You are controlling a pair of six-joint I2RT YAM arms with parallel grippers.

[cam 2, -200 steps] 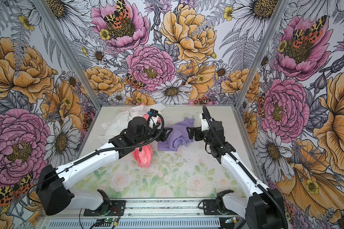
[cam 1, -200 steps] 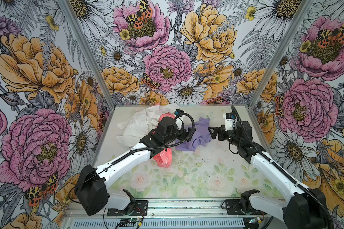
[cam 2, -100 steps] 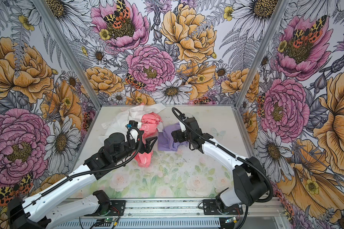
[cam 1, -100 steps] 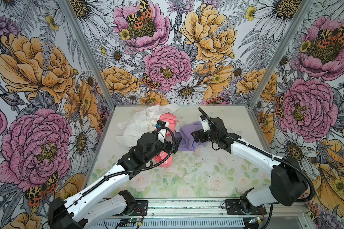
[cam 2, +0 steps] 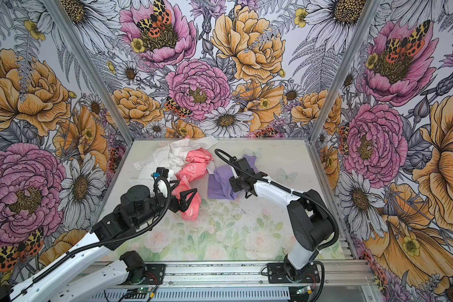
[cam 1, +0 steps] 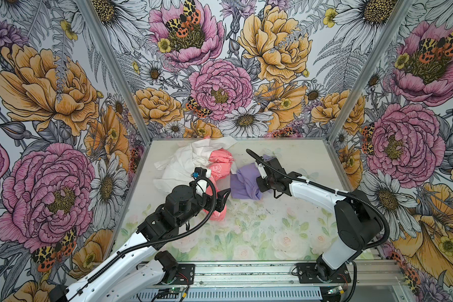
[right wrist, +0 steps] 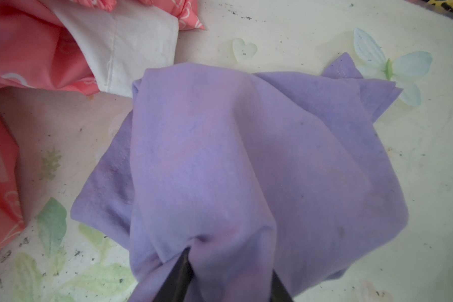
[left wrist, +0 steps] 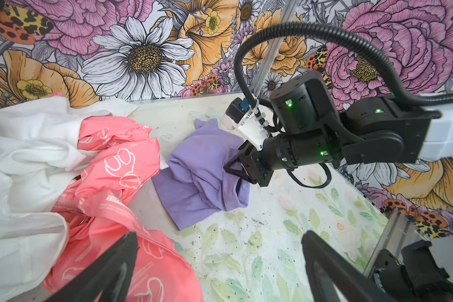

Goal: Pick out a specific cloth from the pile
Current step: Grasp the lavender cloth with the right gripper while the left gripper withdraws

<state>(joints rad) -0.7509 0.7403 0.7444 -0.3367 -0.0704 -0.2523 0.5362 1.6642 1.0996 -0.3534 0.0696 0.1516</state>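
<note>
In both top views the lavender cloth [cam 1: 242,183] lies crumpled on the table [cam 1: 285,224] at mid-frame. It is just right of the pile [cam 1: 207,163], where a white cloth [cam 1: 181,159] sits behind a pink cloth [cam 1: 220,167]. The right gripper [cam 1: 259,186] reaches in from the right to the lavender cloth's [cam 2: 219,183] right edge. The left gripper [cam 1: 225,200] hangs over the pink cloth's [cam 2: 191,172] lower end, jaws wide apart and holding nothing.

In the left wrist view the lavender cloth [left wrist: 199,172] lies at centre, and the right gripper [left wrist: 237,170] is closing on a fold at its right edge. The pink cloth [left wrist: 120,167] and white cloth [left wrist: 32,146] fill the left. The left gripper's fingers [left wrist: 107,272] stand far apart along the bottom edge.

In the right wrist view the lavender cloth [right wrist: 246,157] fills the middle, its fabric gathered between the two dark fingers [right wrist: 179,277] closing at the bottom. Corners of the pink cloth [right wrist: 32,52] and white cloth [right wrist: 131,47] show at upper left.
</note>
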